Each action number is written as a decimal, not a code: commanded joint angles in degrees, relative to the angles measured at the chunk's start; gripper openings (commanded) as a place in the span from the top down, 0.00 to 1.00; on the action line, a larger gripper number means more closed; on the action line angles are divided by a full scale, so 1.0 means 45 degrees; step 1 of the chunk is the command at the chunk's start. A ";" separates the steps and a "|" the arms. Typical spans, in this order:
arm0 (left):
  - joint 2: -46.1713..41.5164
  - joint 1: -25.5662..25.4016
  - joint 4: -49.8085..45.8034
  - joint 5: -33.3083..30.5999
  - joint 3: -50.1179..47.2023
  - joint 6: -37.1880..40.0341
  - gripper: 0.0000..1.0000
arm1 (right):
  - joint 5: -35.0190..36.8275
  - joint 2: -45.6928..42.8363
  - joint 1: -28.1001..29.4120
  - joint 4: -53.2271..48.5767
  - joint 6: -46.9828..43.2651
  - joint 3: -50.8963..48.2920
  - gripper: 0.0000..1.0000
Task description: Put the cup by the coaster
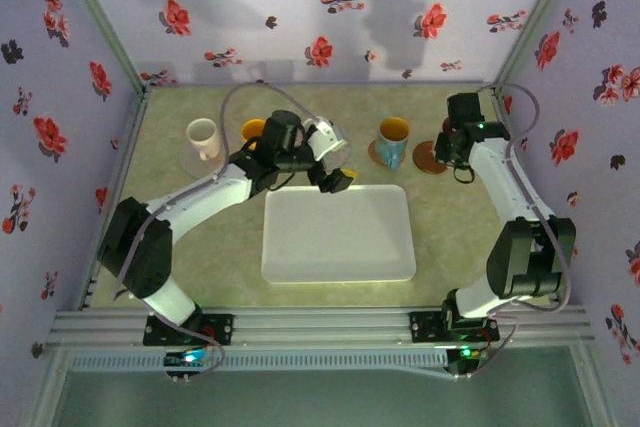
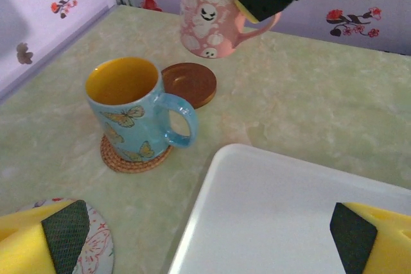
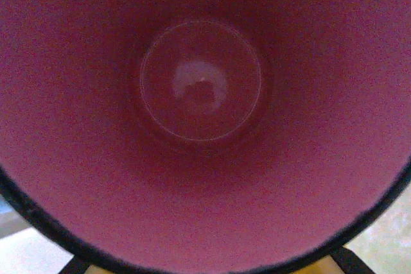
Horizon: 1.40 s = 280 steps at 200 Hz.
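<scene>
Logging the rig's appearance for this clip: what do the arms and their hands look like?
Both the left arm and right arm have white links with black joints, and a grey cable loops off each. The left hand has yellow fingers faced with dark textured pads; the right hand is black with a yellow edge.
</scene>
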 commanded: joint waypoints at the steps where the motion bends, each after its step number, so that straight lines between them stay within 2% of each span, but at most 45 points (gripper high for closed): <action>1: 0.0214 -0.0219 0.0403 -0.0208 0.0308 -0.0142 0.00 | -0.0165 0.0261 -0.0155 0.1535 -0.0119 0.0407 1.00; 78: -0.0096 -0.0671 0.1138 -0.0703 -0.0734 -0.0446 0.00 | -0.0693 0.1697 -0.0216 0.1739 -0.0637 0.0909 1.00; 163: -0.0699 -0.1119 0.2112 -0.1240 -0.2071 -0.0953 0.00 | -0.0408 0.3005 -0.0205 0.1491 -0.1282 0.1704 1.00; 280: -0.0758 -0.1237 0.2143 -0.1349 -0.2280 -0.1019 0.00 | -0.0460 0.3953 -0.0166 0.1405 -0.1554 0.2028 1.00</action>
